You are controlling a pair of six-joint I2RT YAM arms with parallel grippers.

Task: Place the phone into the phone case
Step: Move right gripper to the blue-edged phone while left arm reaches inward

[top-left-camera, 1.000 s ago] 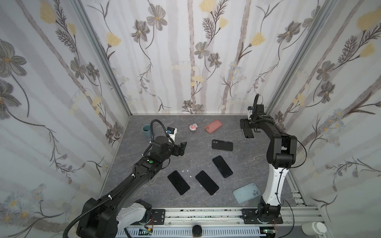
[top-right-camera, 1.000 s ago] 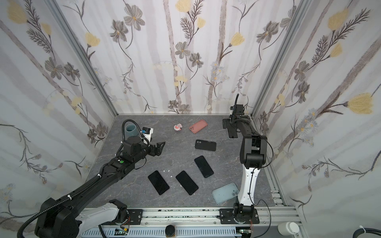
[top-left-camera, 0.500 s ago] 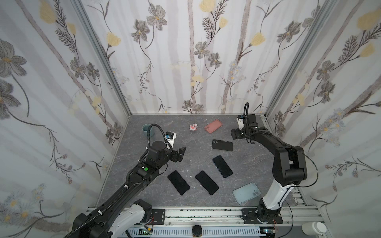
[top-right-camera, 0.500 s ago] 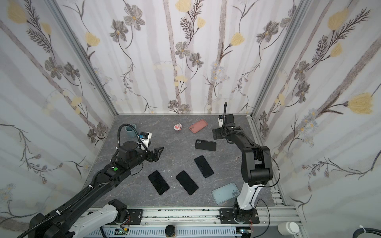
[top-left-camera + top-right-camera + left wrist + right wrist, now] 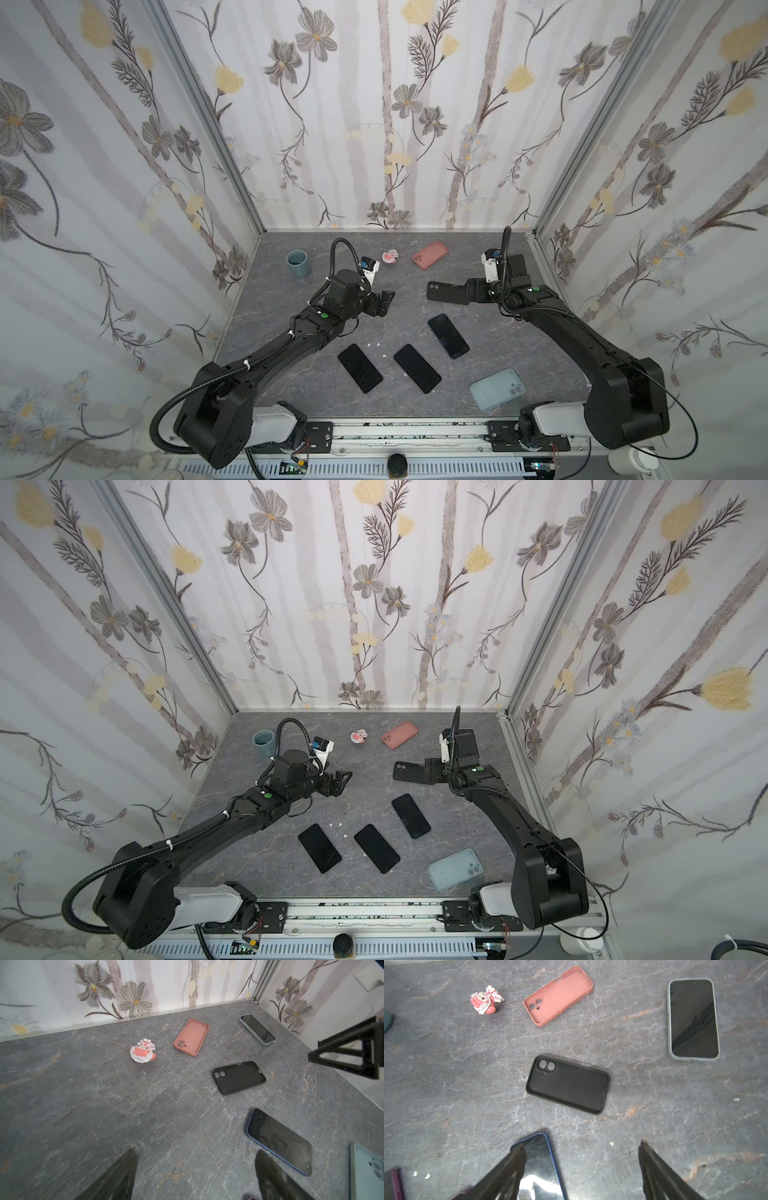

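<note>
Right gripper (image 5: pixel 580 1145) released, empty, hovering by black case (image 5: pixel 568 1084); left gripper (image 5: pixel 195 1150) released too. Best: descending squarely, pinching its rim, avoiding blue phone (image 5: pixel 542 1157).

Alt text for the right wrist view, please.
An empty black phone case lies flat on the grey table, ahead of the open right gripper. Beyond it lie a pink case, a figurine and a cased phone.

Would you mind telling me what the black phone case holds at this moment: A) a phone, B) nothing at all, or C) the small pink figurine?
B: the black phone case lies open side up with its bare inner floor fully visible in both wrist views.
</note>
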